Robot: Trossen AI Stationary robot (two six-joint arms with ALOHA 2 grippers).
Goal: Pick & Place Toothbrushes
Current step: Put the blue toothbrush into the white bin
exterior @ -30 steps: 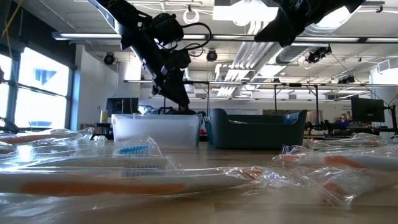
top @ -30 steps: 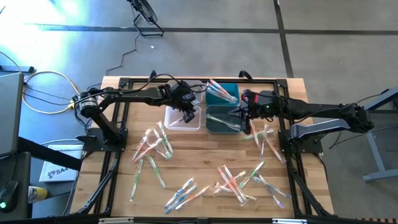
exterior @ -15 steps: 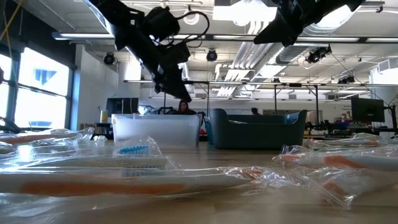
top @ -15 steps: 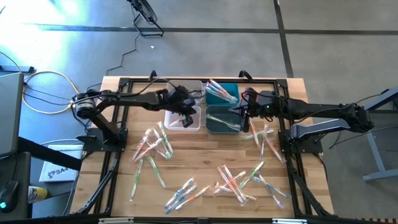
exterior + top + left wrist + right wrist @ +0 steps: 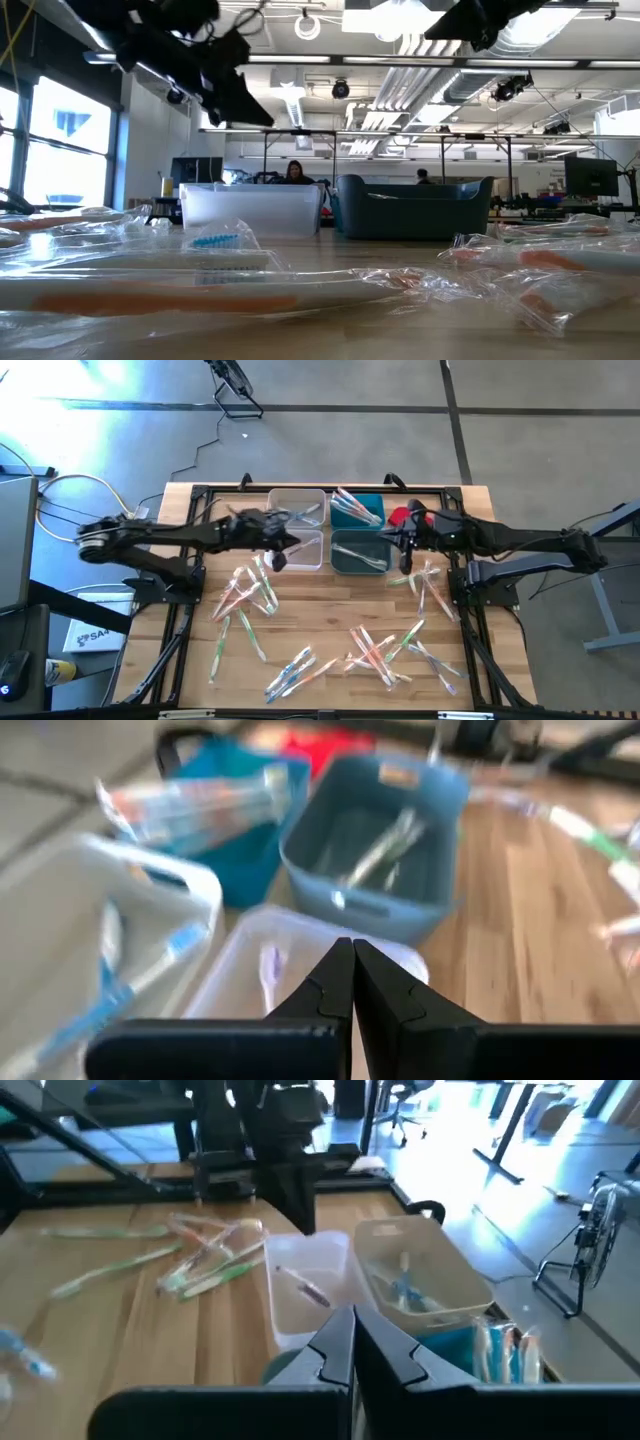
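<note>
Toothbrushes (image 5: 300,635) lie scattered over the table (image 5: 330,610) in front of the four bins (image 5: 325,532), a few already inside them, with bare wood between the heaps. The left gripper (image 5: 280,557) hangs at the clear bin's near corner, jaws pressed together and empty. The right gripper (image 5: 404,542) hovers by the grey bin's outer edge, jaws likewise closed on nothing; readable writing shows on the white box at the left.

The back of the table (image 5: 330,595) is being blocked by four bins (image 5: 352,550); the front is being cluttered by scattered toothbrushes (image 5: 375,650).
</note>
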